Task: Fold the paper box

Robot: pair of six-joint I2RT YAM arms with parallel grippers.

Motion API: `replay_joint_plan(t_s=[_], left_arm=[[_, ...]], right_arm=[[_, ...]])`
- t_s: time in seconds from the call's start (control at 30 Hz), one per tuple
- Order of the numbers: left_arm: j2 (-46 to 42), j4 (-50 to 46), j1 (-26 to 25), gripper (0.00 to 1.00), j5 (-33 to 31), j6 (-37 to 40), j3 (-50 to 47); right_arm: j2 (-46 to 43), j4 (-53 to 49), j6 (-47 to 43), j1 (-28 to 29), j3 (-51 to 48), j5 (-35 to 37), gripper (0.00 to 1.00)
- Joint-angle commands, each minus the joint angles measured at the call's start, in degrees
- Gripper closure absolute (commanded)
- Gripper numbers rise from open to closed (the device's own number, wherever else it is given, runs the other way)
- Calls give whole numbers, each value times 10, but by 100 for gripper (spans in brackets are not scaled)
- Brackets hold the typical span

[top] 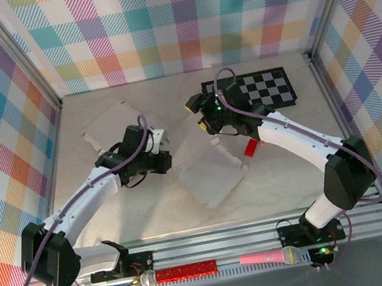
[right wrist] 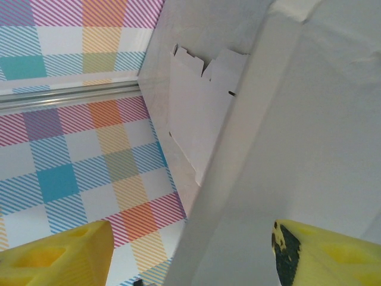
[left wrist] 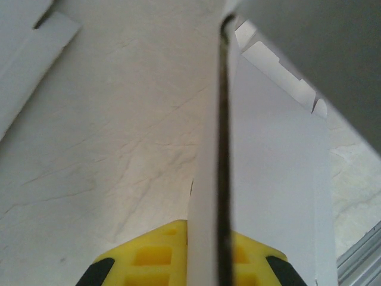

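Observation:
The paper box (top: 209, 173) is a white cut-out blank lying mid-table, its upper part lifted between the two arms. My left gripper (top: 162, 148) holds the blank's left edge. In the left wrist view the yellow fingers (left wrist: 149, 253) are shut on a thin panel seen edge-on (left wrist: 223, 149), and the rest of the box (left wrist: 274, 190) spreads to the right. My right gripper (top: 206, 124) is at the blank's top corner. Its yellow fingers (right wrist: 53, 256) stand wide apart, with a white panel of the box (right wrist: 309, 119) rising between them, clear of the left finger.
A second flat white blank (top: 111, 125) lies at the back left. A black-and-white checkerboard (top: 259, 90) lies at the back right, with a small red object (top: 250, 148) in front of it. A red microphone (top: 186, 270) and a pink one (top: 265, 256) rest on the front rail.

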Motion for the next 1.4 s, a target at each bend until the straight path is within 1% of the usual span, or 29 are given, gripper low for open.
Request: replay_joint_plan(t_s=[0.0, 0.1, 0.2, 0.4, 0.47, 0.6, 0.7, 0.93, 1.37], left_arm=[[13, 56, -25, 100, -21, -32, -4], [29, 66, -37, 100, -40, -36, 6], [40, 69, -41, 100, -39, -34, 14], [44, 70, -50, 100, -48, -32, 15], [42, 68, -50, 100, -53, -32, 14], [37, 68, -50, 100, -58, -30, 12], [37, 66, -51, 100, -60, -29, 11], [39, 66, -51, 100, -63, -26, 13], [39, 66, -51, 100, -68, -26, 10]], right_arm=[[2, 13, 5, -11, -10, -1, 32], [11, 0, 18, -29, -13, -21, 34], [21, -5, 24, -43, -13, -40, 38], [52, -4, 35, -49, 10, -70, 47], [59, -16, 39, -48, 13, -77, 48], [62, -2, 60, -48, -4, -80, 51], [71, -5, 63, -48, 4, -89, 54], [81, -7, 84, -48, 0, -101, 67], [77, -5, 94, -48, -7, -99, 87]])
